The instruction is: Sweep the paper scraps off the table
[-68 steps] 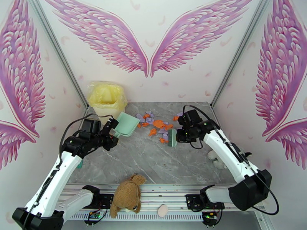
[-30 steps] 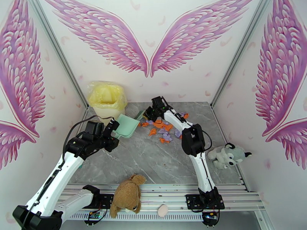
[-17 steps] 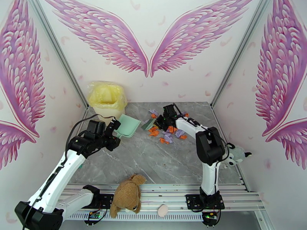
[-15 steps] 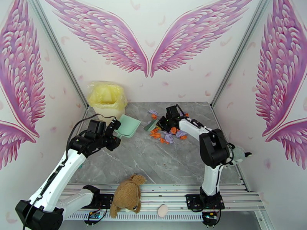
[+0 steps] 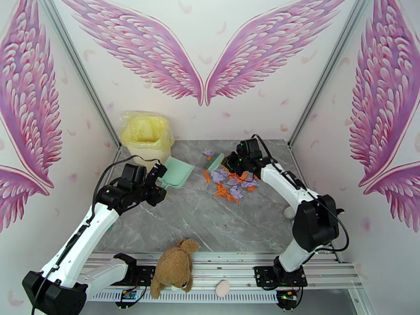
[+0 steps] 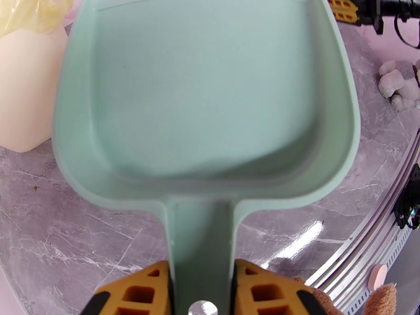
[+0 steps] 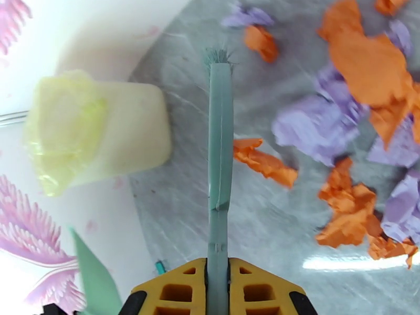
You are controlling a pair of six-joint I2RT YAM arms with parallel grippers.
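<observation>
While left gripper [image 6: 199,276] clamps dustpan [image 6: 205,101], right gripper [image 7: 218,276] clamps brush [image 7: 219,127], scraps [image 5: 231,186] clear of edges

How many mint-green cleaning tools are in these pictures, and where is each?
2. The dustpan is in the left gripper, beside the yellow-lined bin. The brush is in the right gripper, at the left side of the paper scraps. None seems hidden.
</observation>
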